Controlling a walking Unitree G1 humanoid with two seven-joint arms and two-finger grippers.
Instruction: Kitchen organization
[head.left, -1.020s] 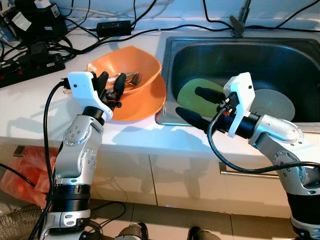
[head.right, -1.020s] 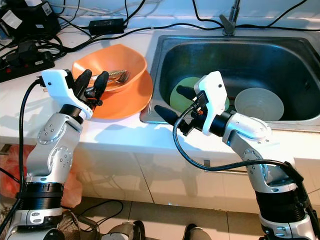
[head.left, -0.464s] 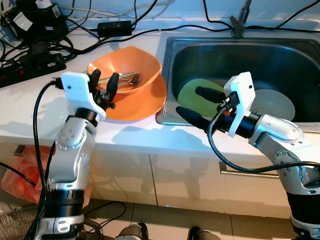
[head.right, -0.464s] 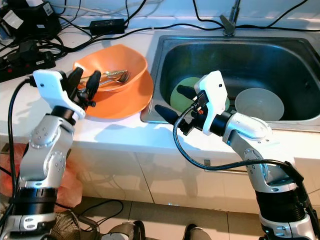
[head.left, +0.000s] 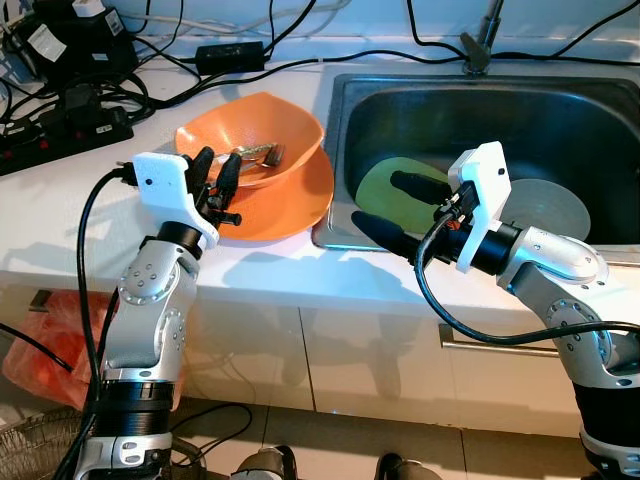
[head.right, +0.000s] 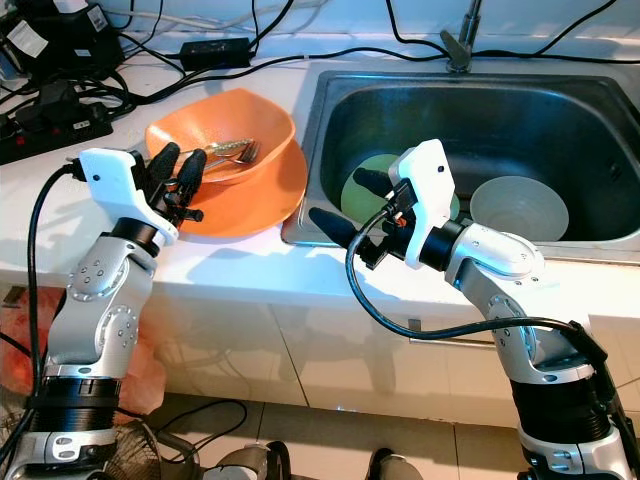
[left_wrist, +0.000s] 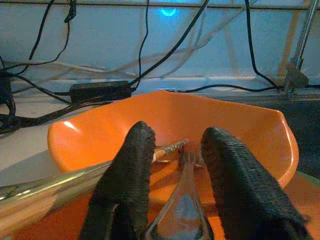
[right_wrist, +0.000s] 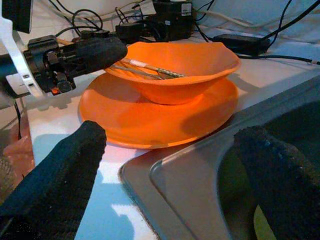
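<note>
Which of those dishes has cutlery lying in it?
The orange bowl stacked on the orange plate on the counter; the green plate and grey bowl in the sink hold none.

The right arm (head.left: 540, 255) covers the near parts of the green plate (head.left: 385, 185) and the grey bowl (head.left: 550, 205) in the sink (head.left: 340, 120). Utensil handles (left_wrist: 185, 215) blur between the left fingers (left_wrist: 127, 185). The faucet (head.left: 480, 40) runs off the far edge.

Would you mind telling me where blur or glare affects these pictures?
Left wrist view: the utensil handles nearest the lens are blurred, the orange bowl sharper. Right wrist view: the near black fingers are soft. Left eye view: bright glare on the counter.
</note>
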